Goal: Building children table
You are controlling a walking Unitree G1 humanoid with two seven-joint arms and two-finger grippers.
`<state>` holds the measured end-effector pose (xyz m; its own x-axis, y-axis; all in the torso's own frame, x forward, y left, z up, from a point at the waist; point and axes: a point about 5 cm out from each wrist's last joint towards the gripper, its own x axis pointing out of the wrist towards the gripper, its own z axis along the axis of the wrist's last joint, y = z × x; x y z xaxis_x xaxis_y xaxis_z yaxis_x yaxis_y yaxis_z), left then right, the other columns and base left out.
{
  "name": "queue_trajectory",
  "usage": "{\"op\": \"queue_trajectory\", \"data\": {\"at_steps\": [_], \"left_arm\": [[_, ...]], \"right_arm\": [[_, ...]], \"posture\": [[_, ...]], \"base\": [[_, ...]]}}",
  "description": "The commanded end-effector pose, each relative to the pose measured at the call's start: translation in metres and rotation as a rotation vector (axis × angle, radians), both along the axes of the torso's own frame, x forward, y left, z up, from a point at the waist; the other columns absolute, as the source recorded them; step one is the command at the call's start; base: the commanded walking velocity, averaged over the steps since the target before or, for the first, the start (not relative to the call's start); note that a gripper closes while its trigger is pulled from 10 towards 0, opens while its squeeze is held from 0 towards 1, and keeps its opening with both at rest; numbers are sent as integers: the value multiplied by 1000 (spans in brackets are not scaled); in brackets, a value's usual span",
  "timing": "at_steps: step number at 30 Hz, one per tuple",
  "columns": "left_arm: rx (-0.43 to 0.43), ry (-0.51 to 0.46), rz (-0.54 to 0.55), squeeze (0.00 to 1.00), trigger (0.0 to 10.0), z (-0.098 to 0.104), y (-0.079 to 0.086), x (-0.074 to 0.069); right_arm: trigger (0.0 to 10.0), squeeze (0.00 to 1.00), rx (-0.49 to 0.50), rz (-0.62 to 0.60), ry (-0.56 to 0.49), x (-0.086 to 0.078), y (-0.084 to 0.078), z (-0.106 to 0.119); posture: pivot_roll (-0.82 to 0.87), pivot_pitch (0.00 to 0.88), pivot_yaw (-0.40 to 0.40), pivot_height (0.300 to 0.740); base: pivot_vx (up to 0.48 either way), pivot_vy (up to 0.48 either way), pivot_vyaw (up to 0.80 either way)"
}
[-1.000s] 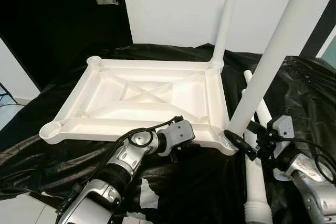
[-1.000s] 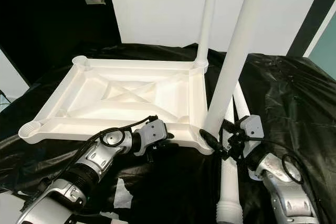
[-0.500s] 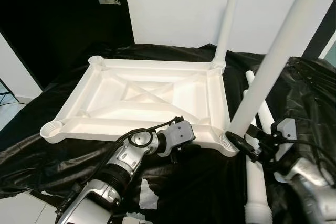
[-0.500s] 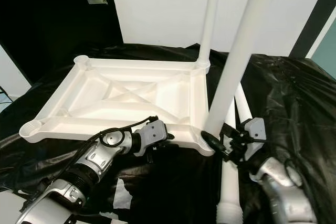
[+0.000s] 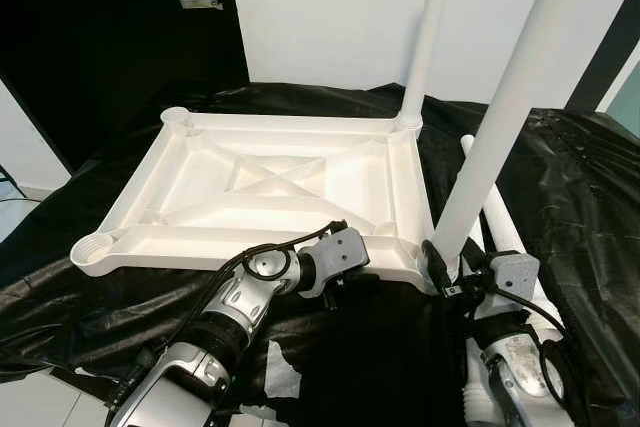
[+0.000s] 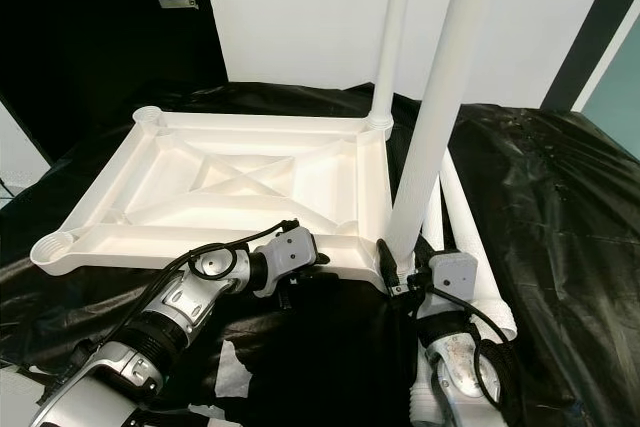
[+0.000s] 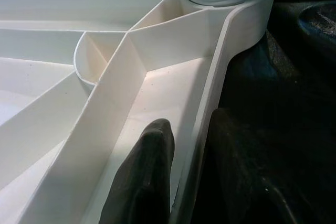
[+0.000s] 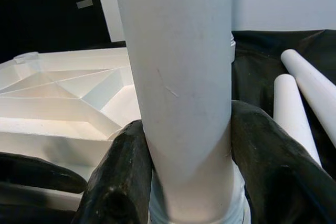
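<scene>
White plastic makes up the upside-down tabletop (image 5: 280,192), which lies flat on a black sheet (image 5: 590,187) in front of you, ribbed underside facing up. Two white legs stand upright in its sockets: the far leg (image 5: 428,37) at the far right corner and the near leg (image 5: 500,117) at the near right corner. The two left corners hold open round sockets, a far socket (image 5: 176,117) and a near socket (image 5: 97,246).

Your left gripper (image 7: 181,177) pinches the near rim of the tabletop, one finger inside the tray and one outside against the black sheet, clamped on that thin edge. It sits a little to the left of the near leg's socket.

Your right gripper (image 8: 184,166) is clenched around the base of the near leg, a black finger (image 8: 118,182) pressed on each side just above the threaded collar.

Two spare legs (image 5: 500,227) lie on the sheet just beside the tabletop's right edge, close behind your right gripper. To the left, the sheet near the tabletop lies bare, with a dark doorway (image 5: 110,37) beyond.
</scene>
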<state>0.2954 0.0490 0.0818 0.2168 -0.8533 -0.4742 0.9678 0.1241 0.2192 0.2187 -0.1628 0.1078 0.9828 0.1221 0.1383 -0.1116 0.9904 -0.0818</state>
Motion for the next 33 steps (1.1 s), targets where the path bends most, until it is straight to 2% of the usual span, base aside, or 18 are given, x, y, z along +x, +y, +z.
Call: {"op": "queue_trajectory", "data": {"at_steps": [1,3,4,8,9,10,11,14,15,17,19,28,29,33], "left_arm": [[116,140,2,0,10000,-36,13,-17],[116,140,2,0,10000,-36,13,-17],[115,140,1,0,10000,-35,12,-17],[118,139,-1,0,10000,-35,12,-17],[119,139,-3,0,10000,-35,12,-17],[119,140,-4,0,10000,-35,11,-17],[119,140,-4,0,10000,-36,11,-17],[119,139,-4,0,10000,-36,11,-17],[119,139,-4,0,10000,-36,11,-17],[119,139,-3,0,10000,-36,10,-17],[119,139,-4,0,10000,-36,10,-17],[119,137,-3,0,10000,-36,11,-16],[118,137,0,0,10000,-36,12,-16],[118,137,2,0,10000,-36,12,-16]], "right_arm": [[3098,0,-29,-89,77,-1,-14,-14],[3098,0,-32,-91,76,-1,-12,-14],[10000,1000,-20,-56,75,0,-8,-15],[10000,1000,-28,28,88,5,-10,-14],[10000,741,-40,70,98,7,-12,-14],[10000,741,-48,95,105,8,-13,-14],[10000,0,-64,124,105,9,-15,-13],[10000,0,-95,183,91,13,-18,-8],[10000,0,-113,239,79,17,-22,-1],[10000,0,-115,257,78,19,-23,0],[10000,0,-132,331,97,23,-25,2],[10000,0,-181,483,176,29,-32,-3],[0,0,-172,540,194,28,-34,-5],[0,0,-157,567,200,29,-36,-2]], "posture": [[20,0,-8,740],[20,0,-8,740],[18,0,-7,740],[14,0,-6,740],[11,0,-6,740],[11,0,-6,740],[11,0,-6,740],[11,0,-9,740],[11,0,-9,740],[11,0,-9,740],[11,0,-11,740],[18,0,-14,740],[22,0,-14,740],[22,0,-13,740]], "base": [[0,0,0],[0,0,0],[0,0,0],[0,0,0],[0,0,0],[0,0,0],[0,0,0],[0,0,0],[0,0,0],[0,0,0],[0,0,0],[0,0,0],[0,0,0],[0,0,0]]}}
